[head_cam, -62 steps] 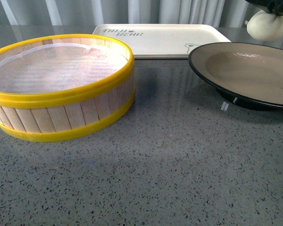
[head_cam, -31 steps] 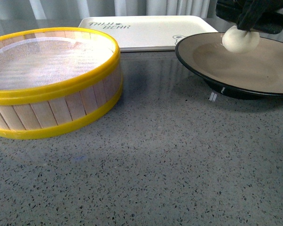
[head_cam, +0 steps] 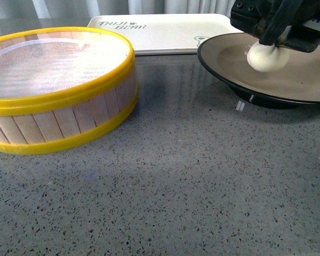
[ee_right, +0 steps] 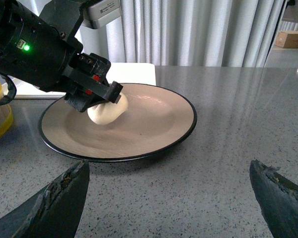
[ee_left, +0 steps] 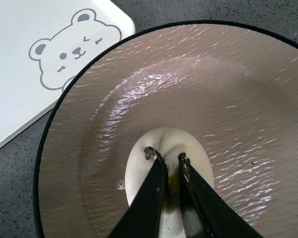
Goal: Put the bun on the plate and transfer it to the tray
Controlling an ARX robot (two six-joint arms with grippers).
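Two black fingers of your left gripper (ee_left: pixel 166 157) pinch the twisted top of the bun (ee_left: pixel 164 139), with only a narrow slit left between them. In the front view this grasp sits in the upper right of the frame. The bun is low inside the plate (head_cam: pixel 309 80), and in the right wrist view its underside appears to rest on the glossy beige surface, toward the side nearer the tray (head_cam: pixel 165 34).

The plate stands on the grey speckled tabletop (head_cam: pixel 192 186) at the right of the frame. The tray lies behind it at the upper middle, and the corner printed with the bear is just beside the plate's black rim; you cannot tell whether they touch. At the left of the frame is the yellow-rimmed steamer basket (head_cam: pixel 61 85), apart from the plate.

Your right gripper (ee_right: pixel 166 168) is spread wide with nothing between its fingers. It faces the plate across bare tabletop.
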